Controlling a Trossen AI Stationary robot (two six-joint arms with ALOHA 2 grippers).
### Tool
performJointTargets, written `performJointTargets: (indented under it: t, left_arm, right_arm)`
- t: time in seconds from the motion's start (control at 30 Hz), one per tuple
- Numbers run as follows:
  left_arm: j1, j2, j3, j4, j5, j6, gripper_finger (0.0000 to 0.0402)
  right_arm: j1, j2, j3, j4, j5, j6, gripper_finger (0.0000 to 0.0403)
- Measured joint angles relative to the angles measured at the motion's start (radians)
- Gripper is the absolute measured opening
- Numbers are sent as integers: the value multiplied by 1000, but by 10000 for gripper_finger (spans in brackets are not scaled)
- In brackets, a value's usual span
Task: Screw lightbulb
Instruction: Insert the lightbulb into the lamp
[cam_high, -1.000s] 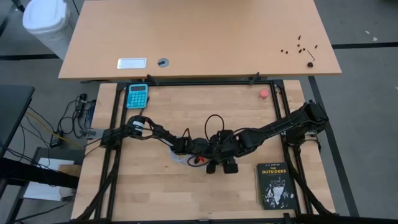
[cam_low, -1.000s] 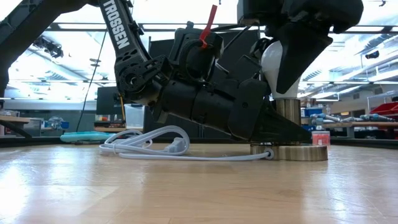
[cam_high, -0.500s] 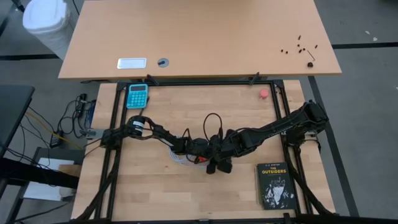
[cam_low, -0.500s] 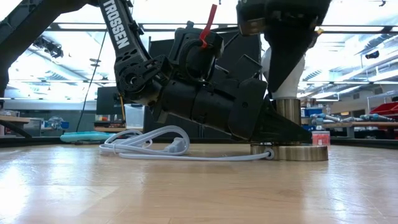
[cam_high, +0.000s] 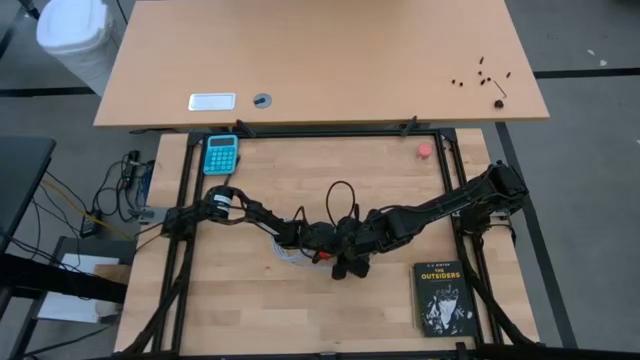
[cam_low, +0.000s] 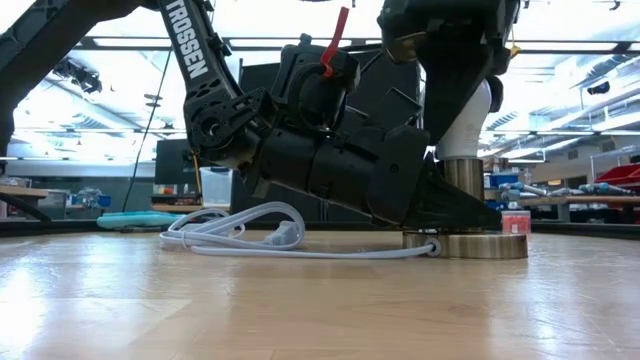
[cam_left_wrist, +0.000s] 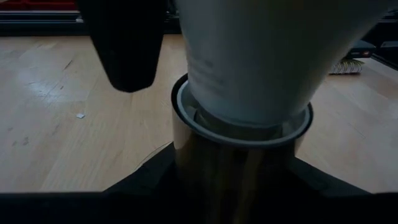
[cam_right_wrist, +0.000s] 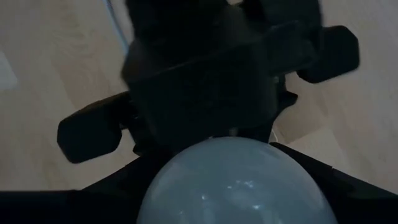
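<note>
Lightbulb (cam_low: 468, 120): white frosted glass, upright in brass socket (cam_low: 463, 178), right of centre in low view. Light, smooth, likely fragile; best gripped gently around the widest part.
Right hand (cam_low: 452, 95): over bulb from above, fingers flanking it; firm grip cannot be told.
Left hand (cam_low: 440, 205): narrow, clamped on socket at the bench (cam_low: 150, 300).

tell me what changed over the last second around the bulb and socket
The right gripper has turned about the lightbulb standing in the socket, its wrist rotating above it; a dark finger that covered the bulb's right side now covers its left. The left gripper stays clamped low on the socket. The white cord, book and calculator have not moved.
</note>
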Motion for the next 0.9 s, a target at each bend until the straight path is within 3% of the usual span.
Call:
performJointTargets:
  t: [0.47,0.9]
  left_arm:
    - [2,0,0,-1,-7,-4,193]
    - [2,0,1,-2,-7,-4,193]
  right_arm:
    - [-25,-4,0,32,-29,-136,326]
    - [-38,-17,74,-112,12,-189,324]
